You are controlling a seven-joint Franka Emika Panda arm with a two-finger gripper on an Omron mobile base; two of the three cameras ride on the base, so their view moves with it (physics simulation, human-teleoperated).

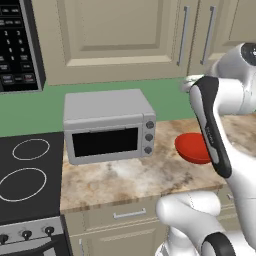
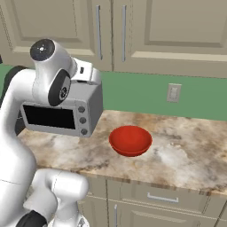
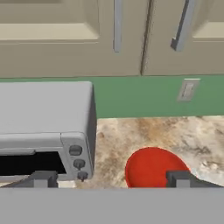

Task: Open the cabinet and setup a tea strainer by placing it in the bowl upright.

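Observation:
The cabinet [image 1: 120, 35] hangs on the wall above the counter, its doors shut and its long silver bar handles [image 3: 117, 26] side by side at the seam. The glossy red bowl [image 2: 131, 140] stands empty on the marble counter, to the right of the toaster oven; it also shows as the bowl [image 1: 192, 148] and the bowl [image 3: 151, 168]. My gripper [image 3: 111, 179] is open with nothing between its fingertips [image 3: 43, 178]. It hovers above the counter's front, facing the wall, well below the cabinet handles. The tea strainer is hidden.
A grey toaster oven [image 1: 107, 125] sits on the counter left of the bowl. A black stovetop [image 1: 27, 170] lies further left, with a black microwave [image 1: 17, 45] above it. A wall outlet [image 2: 174, 92] is on the green backsplash. Drawers [image 2: 162, 197] run under the counter.

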